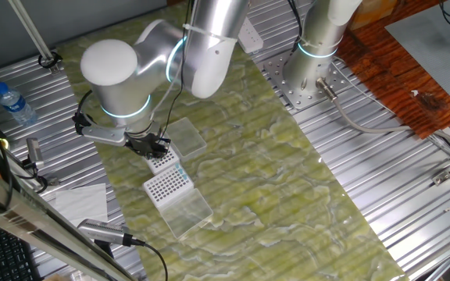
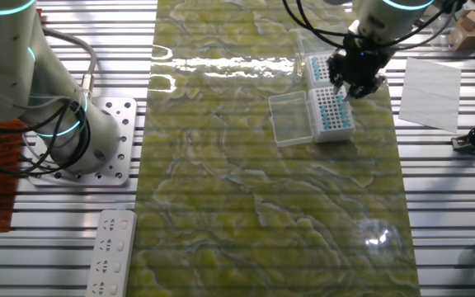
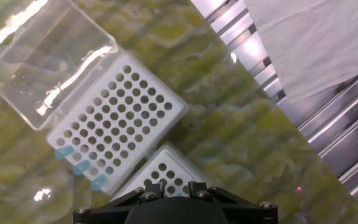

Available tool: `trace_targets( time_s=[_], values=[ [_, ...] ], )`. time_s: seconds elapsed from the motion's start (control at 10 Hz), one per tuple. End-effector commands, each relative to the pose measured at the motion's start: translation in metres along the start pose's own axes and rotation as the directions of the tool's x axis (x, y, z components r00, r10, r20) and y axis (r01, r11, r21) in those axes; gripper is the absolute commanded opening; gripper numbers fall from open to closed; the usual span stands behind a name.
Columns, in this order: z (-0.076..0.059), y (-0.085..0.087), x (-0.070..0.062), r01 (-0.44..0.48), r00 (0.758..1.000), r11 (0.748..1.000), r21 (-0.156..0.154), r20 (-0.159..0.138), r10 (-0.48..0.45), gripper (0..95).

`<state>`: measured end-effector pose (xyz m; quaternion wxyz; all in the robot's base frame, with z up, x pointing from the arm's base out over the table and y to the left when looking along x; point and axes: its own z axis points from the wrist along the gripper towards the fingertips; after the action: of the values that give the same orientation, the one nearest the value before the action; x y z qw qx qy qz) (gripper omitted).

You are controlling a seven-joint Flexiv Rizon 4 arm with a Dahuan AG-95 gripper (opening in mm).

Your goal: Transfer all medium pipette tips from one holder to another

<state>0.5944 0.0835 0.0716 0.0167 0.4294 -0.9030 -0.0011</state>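
Note:
Two white tip holders lie side by side on the green mat. The holder with an open clear lid (image 3: 48,62) is mostly bare holes (image 3: 120,118). A few medium pipette tips (image 3: 81,167) with light-blue tops stand along its lower left edge; they also show in the fixed views (image 1: 180,170) (image 2: 336,115). The second holder (image 3: 166,174) lies right under my gripper (image 3: 174,186), which hovers above it (image 1: 156,148) (image 2: 355,87). The two fingers stand a little apart and a light-blue tip top shows between them.
A second clear lid (image 1: 187,136) lies beyond the holders. White paper (image 3: 316,43) lies on the ribbed metal table (image 3: 347,155) beside the mat. A water bottle (image 1: 14,103), a second arm's base (image 1: 307,78) and a power strip (image 2: 110,252) stand around.

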Motion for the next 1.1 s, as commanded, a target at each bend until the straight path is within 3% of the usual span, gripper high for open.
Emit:
trace_targets(
  time_s=[0.1,0.6,0.7,1.1],
  values=[
    [-0.0018,0.0008,-0.0004,-0.002,1.0,1.0,-0.002,-0.003,0.002,19.0],
    [0.003,0.0062,0.0072,-0.008,1.0,1.0,0.003,-0.001,0.008,19.0],
    [0.0032,0.0064,0.0075,-0.011,1.0,1.0,0.003,-0.002,0.011,0.0],
    [-0.0025,0.0063,0.0053,-0.022,0.999,1.0,-0.003,-0.024,0.022,0.0]
  ],
)
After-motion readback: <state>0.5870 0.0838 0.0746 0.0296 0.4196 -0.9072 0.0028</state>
